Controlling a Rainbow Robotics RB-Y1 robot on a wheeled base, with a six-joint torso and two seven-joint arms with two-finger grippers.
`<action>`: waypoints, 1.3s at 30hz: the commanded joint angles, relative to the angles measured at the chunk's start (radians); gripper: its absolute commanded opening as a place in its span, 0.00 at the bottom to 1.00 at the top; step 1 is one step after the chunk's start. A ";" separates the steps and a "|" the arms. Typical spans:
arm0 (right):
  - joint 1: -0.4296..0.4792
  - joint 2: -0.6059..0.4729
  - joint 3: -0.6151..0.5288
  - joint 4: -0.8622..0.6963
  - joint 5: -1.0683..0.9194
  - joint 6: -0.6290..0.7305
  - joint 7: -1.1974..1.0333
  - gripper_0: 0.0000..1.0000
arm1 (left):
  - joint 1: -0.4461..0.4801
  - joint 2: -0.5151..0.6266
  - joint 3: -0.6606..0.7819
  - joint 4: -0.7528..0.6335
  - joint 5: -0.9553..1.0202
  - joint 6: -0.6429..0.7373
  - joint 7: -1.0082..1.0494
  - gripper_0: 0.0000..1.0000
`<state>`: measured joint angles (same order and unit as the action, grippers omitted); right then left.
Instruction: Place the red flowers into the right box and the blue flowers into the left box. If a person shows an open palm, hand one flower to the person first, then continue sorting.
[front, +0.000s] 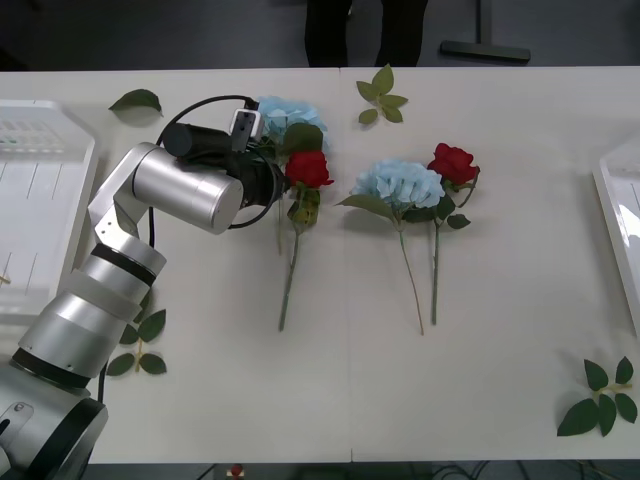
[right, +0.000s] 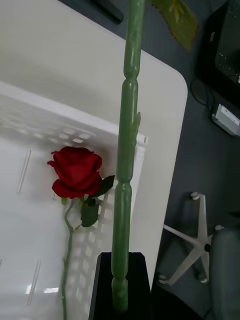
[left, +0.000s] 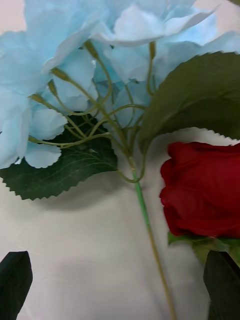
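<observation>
1. Left tool (left: 120, 285): black fingers spread wide, nothing between them. It hovers low over the thin green stem (left: 147, 225) of a pale-blue fluffy hydrangea (front: 285, 112), at about 11 o'clock on the white bench (front: 480, 380).
2. Red rose with tight head (front: 308, 169) lies close to that stem, just beside one finger, so it could get pinched too.
3. Handling guess: light, with a soft crushable head. Stem looks thin and bendy; take it just below the leaves, clear of the rose.
4. Left arm: silver, bent at the elbow, reaching in from 7 o'clock, wrist turned toward 3 o'clock.
5. Right tool (right: 120, 287): clamped on a knobbly thick green stem (right: 125, 165), hanging over the white plastic tray (right: 30, 235), where one red rose (right: 75, 172) already lies.
6. Second hydrangea (front: 400, 185) and rose (front: 452, 163) wait at the bench centre; left white ribbed tray (front: 40, 200) sits at 9 o'clock.
</observation>
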<state>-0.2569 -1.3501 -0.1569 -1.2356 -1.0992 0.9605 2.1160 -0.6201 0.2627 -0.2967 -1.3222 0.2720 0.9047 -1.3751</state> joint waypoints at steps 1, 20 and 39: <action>0.093 -0.029 -0.026 -0.016 0.007 -0.066 0.050 0.00 | -0.081 -0.026 -0.019 0.080 -0.020 -0.067 -0.002 1.00; 0.321 -0.026 -0.056 0.028 0.185 -0.190 0.085 0.00 | -0.132 -0.077 -0.105 0.255 -0.109 -0.130 -0.019 0.87; 0.378 0.097 -0.056 0.007 0.346 -0.304 0.096 0.00 | -0.121 -0.072 -0.105 0.317 -0.145 -0.155 -0.016 0.00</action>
<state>0.1365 -1.2596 -0.2034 -1.2256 -0.7679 0.6737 2.1817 -0.7380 0.1840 -0.4134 -1.0159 0.1364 0.7474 -1.3767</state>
